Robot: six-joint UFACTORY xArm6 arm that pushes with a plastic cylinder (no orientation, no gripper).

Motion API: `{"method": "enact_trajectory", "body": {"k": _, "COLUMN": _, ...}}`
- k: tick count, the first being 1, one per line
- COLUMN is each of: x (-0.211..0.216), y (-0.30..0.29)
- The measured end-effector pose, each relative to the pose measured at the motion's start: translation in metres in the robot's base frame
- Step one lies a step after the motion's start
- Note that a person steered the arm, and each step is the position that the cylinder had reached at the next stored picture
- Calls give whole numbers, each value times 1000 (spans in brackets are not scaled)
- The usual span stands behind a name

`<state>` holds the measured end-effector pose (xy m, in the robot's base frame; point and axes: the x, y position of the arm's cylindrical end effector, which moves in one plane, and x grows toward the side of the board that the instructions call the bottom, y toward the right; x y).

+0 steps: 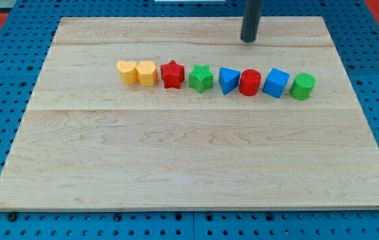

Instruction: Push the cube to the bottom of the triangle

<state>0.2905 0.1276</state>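
Note:
The blue cube (276, 83) sits in a row of blocks across the board's upper half, second from the view's right. The blue triangle (228, 81) sits two places to its left, with a red cylinder (250, 83) between them. My tip (248, 39) is near the view's top edge of the board, above the row, roughly over the gap between the triangle and the red cylinder and well clear of all blocks.
The row also holds, from the view's left, a yellow heart (127, 72), a yellow block (147, 73), a red star (172, 74), a green star (201, 79), and at the far right a green cylinder (302, 87). The wooden board (189, 167) lies on a blue pegboard.

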Motion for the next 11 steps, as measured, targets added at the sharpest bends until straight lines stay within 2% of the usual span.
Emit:
{"method": "enact_trajectory", "body": {"k": 1, "x": 31, "y": 101}}
{"method": "enact_trajectory", "body": {"k": 2, "x": 37, "y": 135}}
{"method": "enact_trajectory", "body": {"k": 3, "x": 94, "y": 151}}
{"method": "enact_trajectory", "body": {"k": 4, "x": 98, "y": 142}}
{"method": "enact_trajectory", "body": {"k": 5, "x": 98, "y": 83}}
{"method": "enact_trajectory", "body": {"k": 6, "x": 98, "y": 68}}
{"method": "enact_trajectory", "body": {"k": 8, "x": 97, "y": -34}}
{"method": "enact_trajectory", "body": {"k": 9, "x": 99, "y": -34}}
{"method": "enact_trajectory", "body": {"k": 10, "x": 100, "y": -76}}
{"method": "enact_trajectory", "body": {"k": 11, "x": 99, "y": -10}}
